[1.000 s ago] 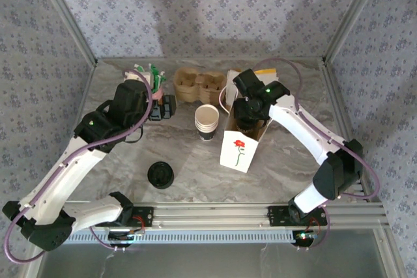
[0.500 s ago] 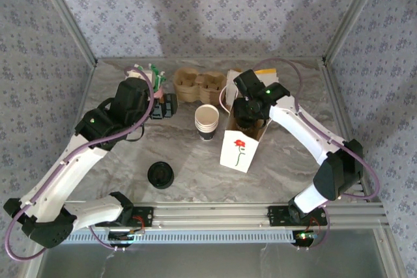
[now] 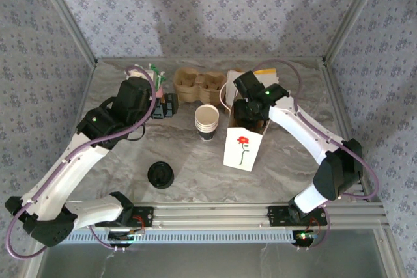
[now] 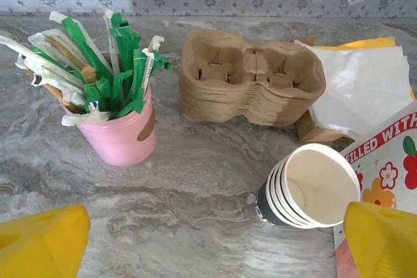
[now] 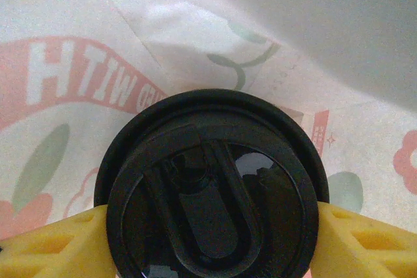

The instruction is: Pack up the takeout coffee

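Your right pincer (image 5: pixel 208 242) is clamped on the takeout coffee (image 5: pixel 212 180). In the wrist view a yellow finger (image 5: pixel 58 245) sits tight against each side of the round black lid, so the cup is right between the fingers, neither ahead nor off to one side. The lid faces squarely back at the wrist camera. I read that as the cup standing upright, with its long axis in line with the pincer's own reach.

The printed paper of the bag (image 5: pixel 78 83) closes in just beyond the lid on every visible side. From above, the right pincer (image 3: pixel 249 110) is plunged into the open mouth of the white bag (image 3: pixel 242 149) with the red flower. The cup is inside the bag, but you cannot tell from here whether its base rests on the bag's floor.

That is what the coming move depends on. Any release and retreat should run back along the cup's axis, because a sideways drift would drag the lid into the paper wall.

Your left pincer (image 4: pixel 208 242) is spread wide and holds nothing. It is well apart from the bag, with the pink cup of stirrers (image 4: pixel 120 135) ahead to its left and the stacked cups (image 4: pixel 313 187) ahead to its right, so the right arm is the one placed for this.
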